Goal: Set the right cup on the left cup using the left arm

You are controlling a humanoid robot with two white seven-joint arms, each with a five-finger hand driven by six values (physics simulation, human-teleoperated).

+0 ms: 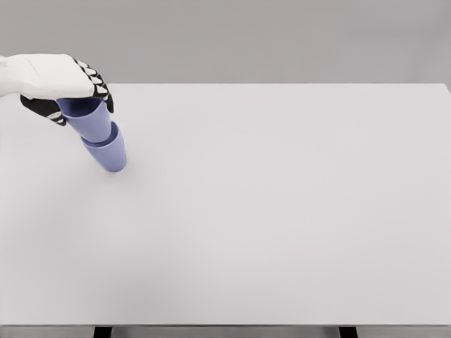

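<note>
Left hand [65, 88] is gripping the upper blue cup [87, 120], fingers wrapped around it, its base sitting inside the lower blue cup [107, 153] on the table [282, 211].

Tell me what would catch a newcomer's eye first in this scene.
The left hand at the upper left comes first: white with black fingers, it grips the upper blue cup. That cup sits in the mouth of the lower blue cup, the pair leaning as one stack near the far left of the white table. The right arm is out of view.
</note>
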